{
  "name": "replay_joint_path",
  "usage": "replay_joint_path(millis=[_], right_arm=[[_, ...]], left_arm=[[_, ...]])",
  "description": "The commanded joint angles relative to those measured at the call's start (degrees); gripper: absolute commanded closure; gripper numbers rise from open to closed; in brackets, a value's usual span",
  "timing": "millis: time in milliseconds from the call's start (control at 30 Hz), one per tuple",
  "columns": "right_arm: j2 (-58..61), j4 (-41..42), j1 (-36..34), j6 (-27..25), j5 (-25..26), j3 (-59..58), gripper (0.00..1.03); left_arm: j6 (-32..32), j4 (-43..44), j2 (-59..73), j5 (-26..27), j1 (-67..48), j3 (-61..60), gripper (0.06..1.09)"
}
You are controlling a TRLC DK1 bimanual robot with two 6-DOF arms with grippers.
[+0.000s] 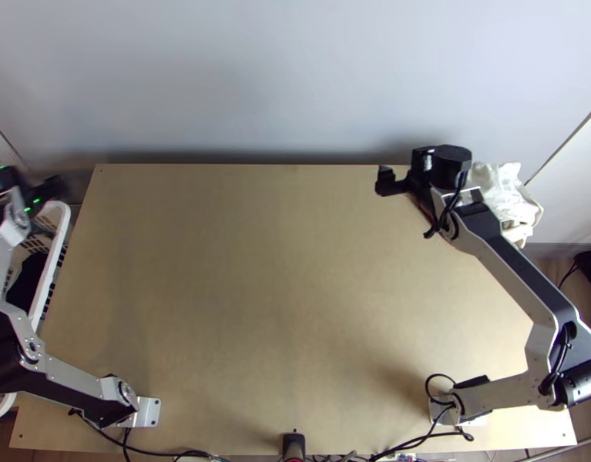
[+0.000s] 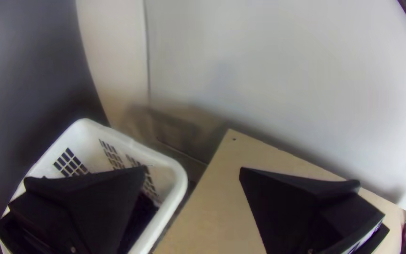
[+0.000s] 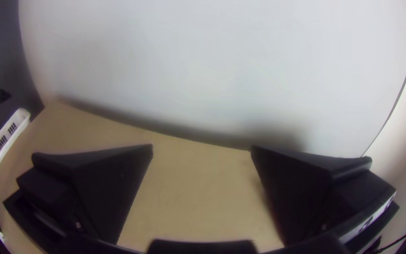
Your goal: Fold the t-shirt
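At the far left, my left gripper [image 1: 50, 189] hangs over the laundry basket's far end; in the left wrist view the left gripper [image 2: 192, 170] is open with nothing between its fingers. My right gripper [image 1: 403, 183] is above the table's far right part. The right wrist view shows the right gripper [image 3: 202, 148] open, with bare table between its fingers. A white cloth [image 1: 505, 199] lies bunched at the table's far right corner, partly behind the right arm; whether it is a t-shirt I cannot tell.
The white basket [image 1: 58, 239] stands along the table's left edge with dark cloth [image 1: 25, 281] inside. A pale wall [image 1: 287, 77] rises behind the wooden table [image 1: 272, 285]. Cables [image 1: 430, 437] lie along the near edge.
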Motion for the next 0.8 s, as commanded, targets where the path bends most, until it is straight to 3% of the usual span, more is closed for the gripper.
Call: replay_joint_path(millis=[0,367,767], right_arm=[[-3.1,-2.2,4.5,-0.5,1.1,-1.7,0.05],[-9.2,-4.5,6.4,-1.4,2.5,-6.8,0.05],[-10.2,-7.2,7.6,-2.4,5.2,-6.1,0.05]], left_arm=[[2.9,0.8,3.4,0.9,11.4,-0.9,0.11],[6.8,8.0,12.6,0.9,22.3,-0.1,0.11],[7.9,8.0,28.8,0.9,28.8,10.8,0.11]])
